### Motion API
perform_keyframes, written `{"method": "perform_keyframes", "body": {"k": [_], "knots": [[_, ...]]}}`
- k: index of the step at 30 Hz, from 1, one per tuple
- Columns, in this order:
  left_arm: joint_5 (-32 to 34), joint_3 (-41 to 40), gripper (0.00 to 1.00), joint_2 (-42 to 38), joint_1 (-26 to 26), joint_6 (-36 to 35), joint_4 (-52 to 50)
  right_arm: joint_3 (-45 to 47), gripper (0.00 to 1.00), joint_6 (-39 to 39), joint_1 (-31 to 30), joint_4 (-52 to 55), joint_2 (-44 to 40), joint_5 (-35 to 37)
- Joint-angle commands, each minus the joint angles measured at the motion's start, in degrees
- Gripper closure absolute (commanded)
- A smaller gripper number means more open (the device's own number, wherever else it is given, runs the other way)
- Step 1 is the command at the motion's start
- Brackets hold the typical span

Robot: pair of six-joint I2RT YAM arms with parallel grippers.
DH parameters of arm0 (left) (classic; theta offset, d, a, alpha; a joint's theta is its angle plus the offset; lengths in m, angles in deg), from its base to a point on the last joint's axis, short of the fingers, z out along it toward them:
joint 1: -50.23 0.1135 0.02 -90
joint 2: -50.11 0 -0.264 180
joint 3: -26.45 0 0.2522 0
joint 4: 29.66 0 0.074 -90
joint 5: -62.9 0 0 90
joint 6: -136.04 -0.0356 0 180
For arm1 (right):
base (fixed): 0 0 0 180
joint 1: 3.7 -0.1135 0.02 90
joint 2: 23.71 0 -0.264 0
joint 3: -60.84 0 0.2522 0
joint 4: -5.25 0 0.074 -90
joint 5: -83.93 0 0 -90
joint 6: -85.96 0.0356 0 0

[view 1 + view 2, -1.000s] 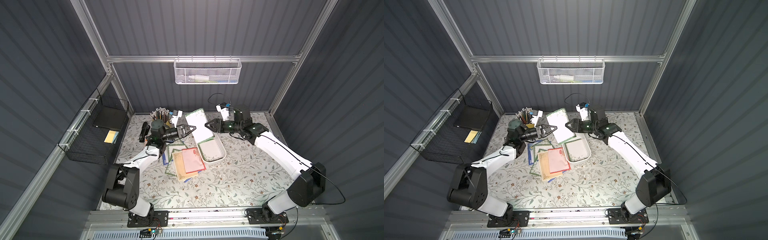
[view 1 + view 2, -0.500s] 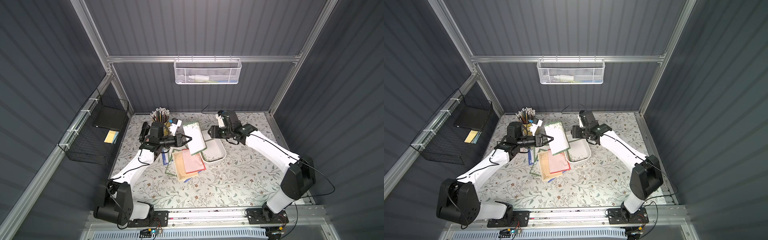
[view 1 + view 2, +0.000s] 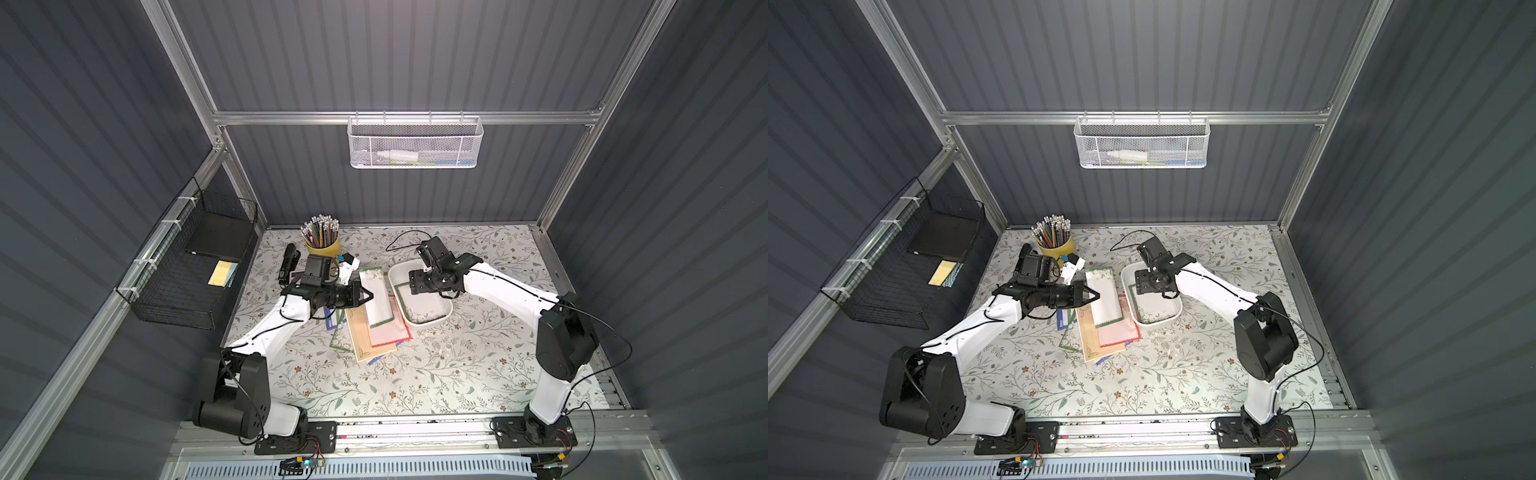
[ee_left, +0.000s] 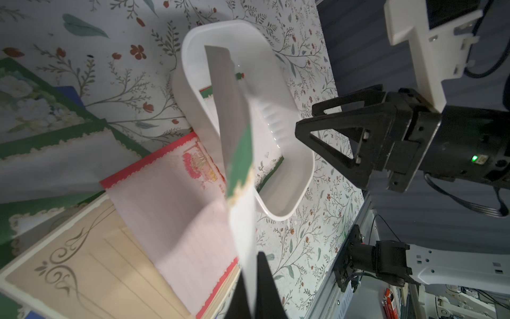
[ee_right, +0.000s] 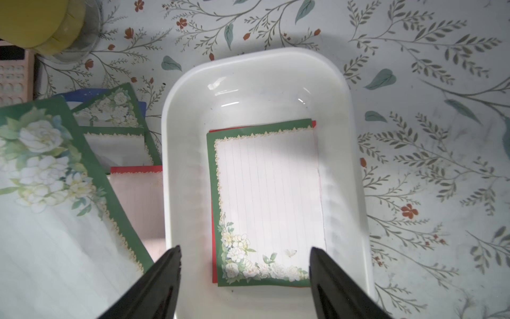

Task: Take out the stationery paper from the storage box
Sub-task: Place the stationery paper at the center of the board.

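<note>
With the left gripper (image 3: 370, 296) clenched on 1 green-bordered sheet (image 3: 380, 305) over the pile (image 3: 365, 343) beside the storage box (image 5: 169, 176), the right gripper (image 5: 245, 256), jaws spread above the stationery paper (image 5: 267, 198) inside, seemingly 2 sheets, should lower gently and nip only the top sheet's edge.

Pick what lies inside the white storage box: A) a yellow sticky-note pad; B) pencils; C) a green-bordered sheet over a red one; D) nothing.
C: in the right wrist view a green-bordered sheet lies in the storage box, a red sheet edging out beneath it.
</note>
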Motion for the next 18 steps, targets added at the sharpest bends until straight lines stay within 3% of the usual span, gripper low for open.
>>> {"method": "perform_keyframes", "body": {"k": [1,12,18], "knots": [[1.87,-1.02,0.94,1.7,0.34,-2.14,-2.07,-1.17,0.19,0.46,-0.4,0.86,1.1,2.9],[-0.8,-5.21,0.91,6.47,0.34,-0.3,3.16,0.2,0.15,1.35,-0.68,-0.38,6.4,6.05],[2.6,-3.81,0.82,8.01,0.34,-0.02,2.24,-0.74,0.07,1.75,-0.67,-0.32,11.25,8.3]]}}
